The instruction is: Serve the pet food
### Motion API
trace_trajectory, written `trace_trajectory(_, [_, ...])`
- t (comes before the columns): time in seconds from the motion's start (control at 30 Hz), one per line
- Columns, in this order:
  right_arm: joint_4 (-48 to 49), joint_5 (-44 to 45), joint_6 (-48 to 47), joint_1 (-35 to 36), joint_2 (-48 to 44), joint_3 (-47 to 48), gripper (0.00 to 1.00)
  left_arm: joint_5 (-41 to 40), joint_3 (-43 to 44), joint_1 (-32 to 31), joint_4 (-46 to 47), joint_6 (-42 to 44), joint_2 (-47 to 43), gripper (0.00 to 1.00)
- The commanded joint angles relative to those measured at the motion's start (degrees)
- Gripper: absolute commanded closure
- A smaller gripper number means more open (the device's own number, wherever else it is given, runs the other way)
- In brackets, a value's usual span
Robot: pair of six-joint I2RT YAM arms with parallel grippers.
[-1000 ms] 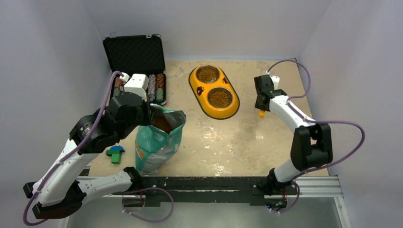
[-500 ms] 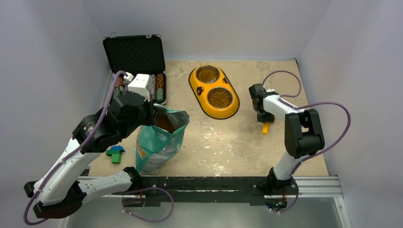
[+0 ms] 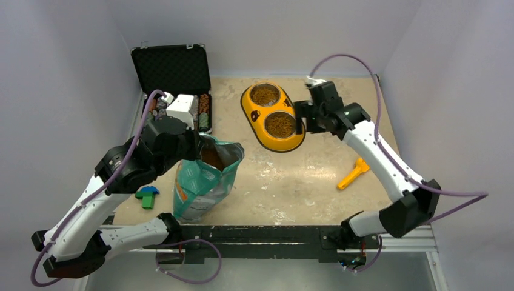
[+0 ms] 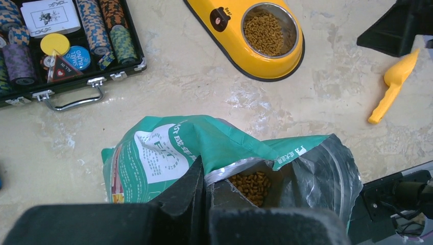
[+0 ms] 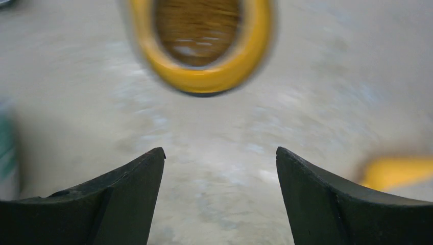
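Note:
The pet food (image 4: 250, 185) shows as brown kibble inside the open teal-green pouch (image 3: 203, 182) standing at the front left. My left gripper (image 3: 195, 144) is shut on the pouch's top edge (image 4: 219, 171), holding its mouth open. A yellow double bowl (image 3: 265, 134) sits at the back centre, with kibble (image 3: 280, 124) in both cups. My right gripper (image 3: 298, 118) hovers open and holding nothing beside the near cup. Its wrist view is blurred, with the bowl's rim (image 5: 204, 84) ahead of the spread gripper (image 5: 220, 153). A yellow scoop (image 3: 353, 174) lies on the table at the right.
An open black case (image 3: 176, 73) with poker chips (image 4: 102, 30) stands at the back left, close behind my left arm. A green and blue block (image 3: 146, 195) lies by the table's left edge. Walls close in on three sides.
My right gripper has opened and let go of the yellow scoop, which now lies on the table. That arm swung up and left to the bowl. The left gripper kept hold of the pouch.

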Motion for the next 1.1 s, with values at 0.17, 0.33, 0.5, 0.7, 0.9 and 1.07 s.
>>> trace_trajectory(0.17, [5.5, -20.1, -15.3, 36.7, -1.6, 18.2, 0.19, 7.1, 0.8, -0.1, 8.5, 2.2, -1.7, 1.0])
trace_trajectory(0.33, [8.6, -14.8, -13.5, 42.1, 0.0, 22.9, 0.21, 10.5, 0.9, -0.1, 9.1, 2.6, -1.9, 1.0])
trace_trajectory(0.5, [4.5, -13.2, -12.4, 43.3, 3.8, 29.4, 0.24, 16.6, 0.6, -0.1, 12.7, 4.1, -2.1, 1.0])
trace_trajectory(0.7, [-0.6, -6.9, -11.3, 44.2, 9.0, 32.3, 0.38, 18.8, 1.2, -0.1, 15.8, 5.8, -2.4, 1.0])
trace_trajectory(0.9, [2.1, -3.7, -9.9, 44.6, 4.7, 23.1, 0.46, 16.9, 3.9, -0.1, 14.7, 6.5, -2.0, 1.0])
trace_trajectory(1.07, [-1.7, 3.5, -6.2, 44.7, 5.3, 27.3, 0.87, 19.9, 4.6, -0.1, 15.6, 7.0, -1.7, 1.0])
